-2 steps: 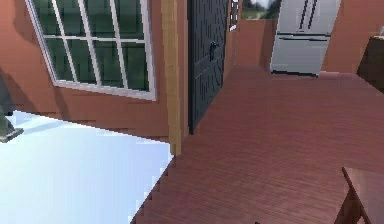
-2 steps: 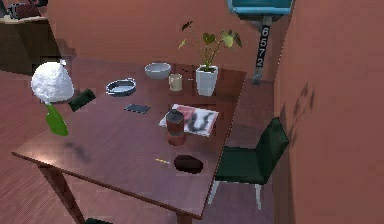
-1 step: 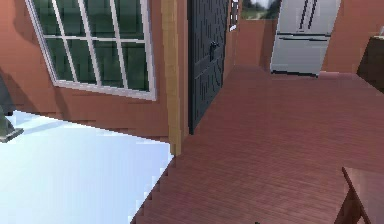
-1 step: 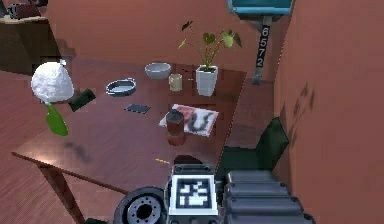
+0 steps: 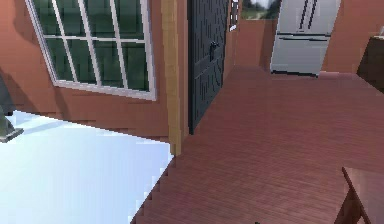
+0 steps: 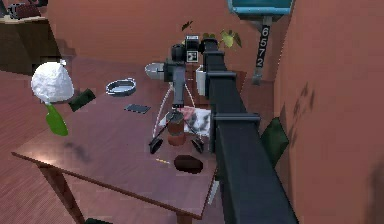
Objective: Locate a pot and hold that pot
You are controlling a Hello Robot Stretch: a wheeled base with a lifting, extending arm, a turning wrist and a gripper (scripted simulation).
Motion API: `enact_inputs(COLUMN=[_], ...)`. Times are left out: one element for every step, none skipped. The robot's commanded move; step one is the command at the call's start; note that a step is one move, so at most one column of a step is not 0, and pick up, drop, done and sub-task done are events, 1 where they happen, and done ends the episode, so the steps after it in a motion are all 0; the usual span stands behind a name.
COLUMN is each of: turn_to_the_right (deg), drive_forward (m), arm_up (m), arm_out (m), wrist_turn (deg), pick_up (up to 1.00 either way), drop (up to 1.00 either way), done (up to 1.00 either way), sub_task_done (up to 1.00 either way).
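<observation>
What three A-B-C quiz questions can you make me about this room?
1. Where is the grey dish? A on the wooden table; B on the floor; C on a chair.
2. What colour is the door? A yellow; B dark; C pink.
3. How are the doors of the fridge? A wide open; B missing; C shut.
Answers: 1 A, it rests on the tabletop among other things. 2 B, it looks nearly black beside the red wall. 3 C, its white front is flat and closed.
</observation>
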Motion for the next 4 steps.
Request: enact_inputs(turn_to_the_right=[0.0,0.0,0.0,0.0], drive_forward=[0.0,0.0,0.0,0.0], arm_up=[0.0,0.0,0.0,0.0], arm_out=[0.0,0.0,0.0,0.0], wrist_turn=[45.0,45.0,45.0,36.0], pick_up=[0.0,0.0,0.0,0.0], drop=[0.0,0.0,0.0,0.0], done=[0.0,0.0,0.0,0.0], sub_task_done=[0.0,0.0,0.0,0.0])
